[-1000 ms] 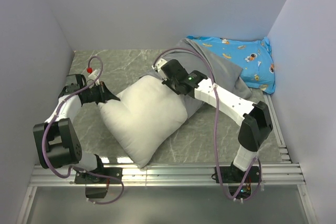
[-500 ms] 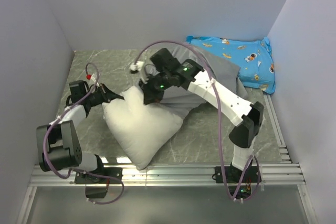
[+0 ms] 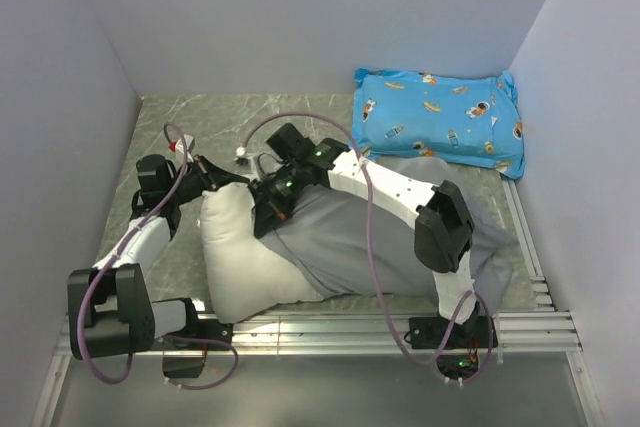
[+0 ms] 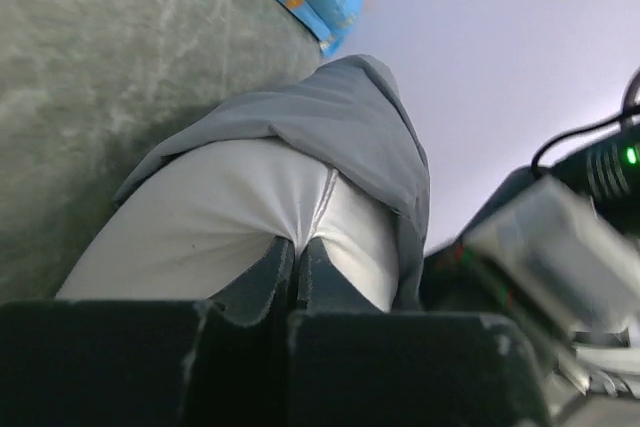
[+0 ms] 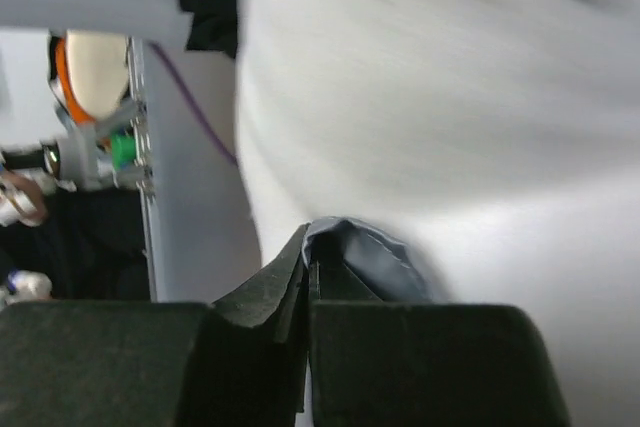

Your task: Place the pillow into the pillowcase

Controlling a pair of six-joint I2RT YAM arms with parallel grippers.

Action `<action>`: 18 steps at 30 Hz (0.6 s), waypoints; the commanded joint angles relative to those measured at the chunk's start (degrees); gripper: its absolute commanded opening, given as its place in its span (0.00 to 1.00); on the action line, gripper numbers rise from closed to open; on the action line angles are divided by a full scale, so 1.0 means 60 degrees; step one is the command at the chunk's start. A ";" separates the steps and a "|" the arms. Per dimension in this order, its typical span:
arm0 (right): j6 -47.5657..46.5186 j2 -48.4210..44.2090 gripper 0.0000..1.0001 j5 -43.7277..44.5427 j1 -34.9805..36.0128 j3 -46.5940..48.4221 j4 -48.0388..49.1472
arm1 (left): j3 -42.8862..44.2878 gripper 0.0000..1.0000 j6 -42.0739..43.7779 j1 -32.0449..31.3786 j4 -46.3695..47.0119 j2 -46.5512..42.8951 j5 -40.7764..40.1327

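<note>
The white pillow (image 3: 235, 257) lies at the front left of the table, its right part covered by the grey pillowcase (image 3: 350, 242). My left gripper (image 3: 212, 183) is shut on the pillow's far left corner; the left wrist view shows its fingers pinching the white seam (image 4: 297, 239), with grey pillowcase (image 4: 350, 127) draped over the pillow beyond. My right gripper (image 3: 262, 219) is shut on the pillowcase's open edge, over the pillow's middle; the right wrist view shows a grey fold (image 5: 350, 247) between the fingers against white pillow (image 5: 450, 97).
A blue cartoon-printed pillow (image 3: 440, 119) lies at the back right, against the right wall. White walls close the table on three sides. A metal rail (image 3: 330, 332) runs along the near edge, by the arm bases.
My right gripper has pulled the pillowcase leftward and toward the near edge, over the pillow, uncovering the blue pillow. The pillow has turned and shifted with my left gripper holding its corner.
</note>
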 commanded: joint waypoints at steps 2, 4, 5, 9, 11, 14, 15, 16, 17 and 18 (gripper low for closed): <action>0.1029 -0.0432 0.00 0.0952 -0.1269 -0.0273 0.1880 | 0.0393 0.24 0.0997 0.0369 -0.0524 -0.0070 -0.0828; 0.0898 -0.0506 0.00 0.1348 -0.1460 -0.0099 0.1720 | 0.1257 0.51 0.3613 0.0734 -0.2481 0.0180 -0.1003; 0.0883 -0.0521 0.00 0.1437 -0.1519 -0.0011 0.1646 | 0.2523 0.64 0.4755 0.0910 -0.3462 0.0514 -0.1207; 0.0634 -0.0550 0.00 0.2256 -0.1957 0.0618 0.1221 | 0.5242 0.74 1.0667 0.1628 -0.7421 0.1016 -0.1867; 0.0721 -0.0609 0.00 0.2536 -0.2426 0.0766 0.1337 | 0.5829 0.75 1.3144 0.1616 -0.8946 0.0638 -0.2234; 0.0766 -0.0521 0.00 0.2639 -0.2852 0.1161 0.1382 | 0.5512 0.92 1.5204 0.1368 -1.0484 -0.0458 -0.2278; 0.0736 -0.0405 0.00 0.2625 -0.2881 0.1438 0.1280 | 0.5307 0.92 1.6400 0.0641 -1.0880 -0.0768 -0.2438; 0.0678 -0.0360 0.00 0.2610 -0.2896 0.1528 0.1134 | 0.5029 0.93 1.6818 0.0199 -1.1116 -0.1569 -0.2614; 0.0736 -0.0345 0.00 0.2552 -0.2896 0.1572 0.1118 | 0.4272 0.93 1.7127 -0.0212 -1.0988 -0.2012 -0.2920; 0.0794 -0.0302 0.00 0.2464 -0.2882 0.1558 0.1133 | 0.3830 0.94 1.7188 -0.1158 -1.0783 -0.2480 -0.3228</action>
